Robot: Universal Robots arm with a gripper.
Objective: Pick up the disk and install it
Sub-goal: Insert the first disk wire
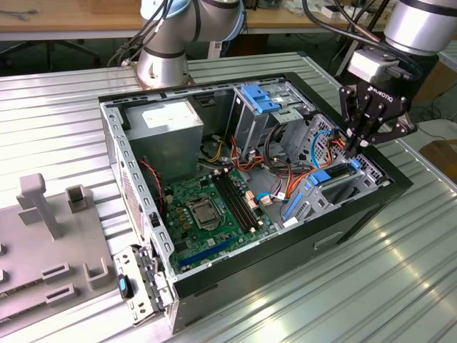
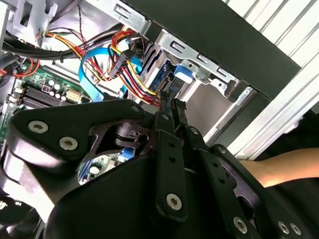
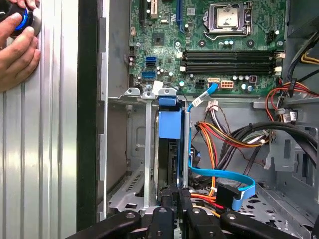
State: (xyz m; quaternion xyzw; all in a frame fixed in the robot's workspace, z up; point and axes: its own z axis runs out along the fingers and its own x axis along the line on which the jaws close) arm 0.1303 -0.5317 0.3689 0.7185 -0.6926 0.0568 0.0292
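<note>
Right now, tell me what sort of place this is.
Likely a robotics lab: an open computer case lies on a ribbed metal table, and a robot arm's base stands beside it.

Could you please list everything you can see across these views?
computer case: 1, black, open, lying on the table
table: 1, silver ribbed metal, under the case
motherboard: 1, green, on the case floor
power supply: 1, grey with white label, in the case's far corner at the exterior view's left
drive cage: 1, metal with blue latch, beside the power supply
disk: 1, blue-railed, on edge in the bay at the gripper's tips
cables: several, orange, red, yellow, blue, inside the case
fixture tray: 1, grey, on the table at the exterior view's left
hands: 2, a person's, on the table beside the case
robot arm: 1, silver-grey, above the case
gripper: 1, black, shut, at the disk's bay
</note>
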